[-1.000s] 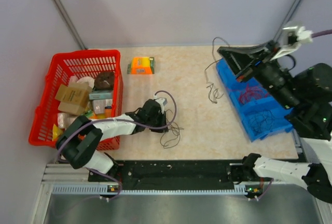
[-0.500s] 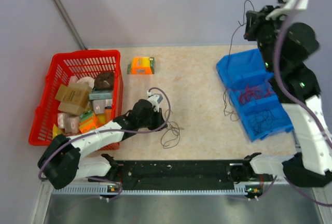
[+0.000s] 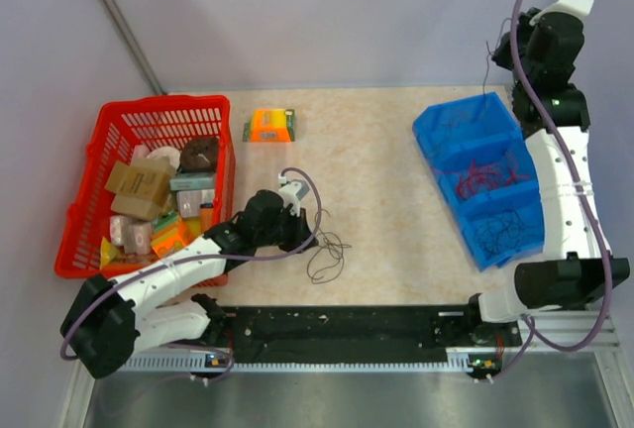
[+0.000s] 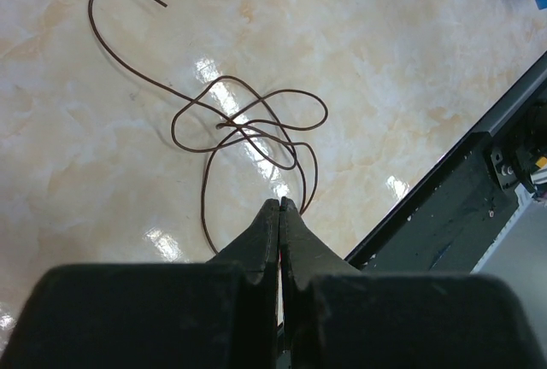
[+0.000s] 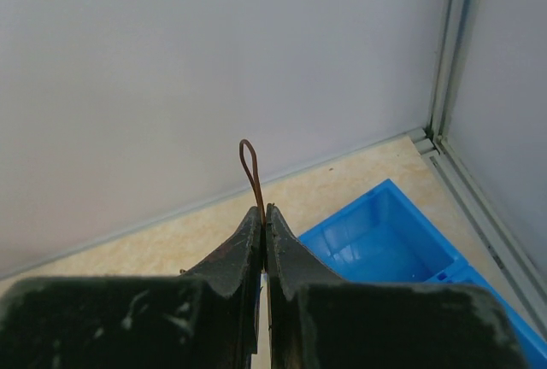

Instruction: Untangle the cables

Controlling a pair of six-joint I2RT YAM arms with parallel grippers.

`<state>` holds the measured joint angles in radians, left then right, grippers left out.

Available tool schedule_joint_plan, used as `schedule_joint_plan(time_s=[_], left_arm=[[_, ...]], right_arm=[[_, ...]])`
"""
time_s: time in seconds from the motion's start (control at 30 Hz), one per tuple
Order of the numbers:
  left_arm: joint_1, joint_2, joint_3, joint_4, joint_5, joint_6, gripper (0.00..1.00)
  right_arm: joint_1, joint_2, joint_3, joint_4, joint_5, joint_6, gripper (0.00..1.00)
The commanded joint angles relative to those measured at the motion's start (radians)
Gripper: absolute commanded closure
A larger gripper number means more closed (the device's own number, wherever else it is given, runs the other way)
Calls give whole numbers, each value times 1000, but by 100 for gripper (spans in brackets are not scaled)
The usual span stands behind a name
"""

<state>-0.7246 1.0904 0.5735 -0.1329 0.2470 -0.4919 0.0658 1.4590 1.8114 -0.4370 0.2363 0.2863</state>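
The right gripper (image 5: 263,211) has been moved sideways and somewhat down, still high above the 2 o'clock corner of the desk (image 3: 386,151); it is clamped on a thin brown wire (image 5: 249,164), whose loop stands above the tips while the rest is seen from above dangling over the bin's far edge; one strand is thus judged to have been drawn clear of the tangle on the desk and brought over to the bin; the left gripper (image 4: 279,207) has been closed, its jaws pressed together low over the desk toward 6 o'clock; a loose knotted wire (image 4: 248,125) lies on the desk just ahead of its tips; whether a strand is pinched there cannot be told; that knot is not yet undone, so the task is judged only partway along.
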Motion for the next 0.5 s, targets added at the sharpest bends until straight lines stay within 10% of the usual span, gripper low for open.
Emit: schedule_joint_plan(time_s=[0.0,0.47], left_arm=[[-3,-21,55,-7,23,30,100],[-2,-57,106,-82,15,69,99]], right_arm=[[-61,52,16,67,-45,63,100],[-61,196,-179,20,180,71,100]])
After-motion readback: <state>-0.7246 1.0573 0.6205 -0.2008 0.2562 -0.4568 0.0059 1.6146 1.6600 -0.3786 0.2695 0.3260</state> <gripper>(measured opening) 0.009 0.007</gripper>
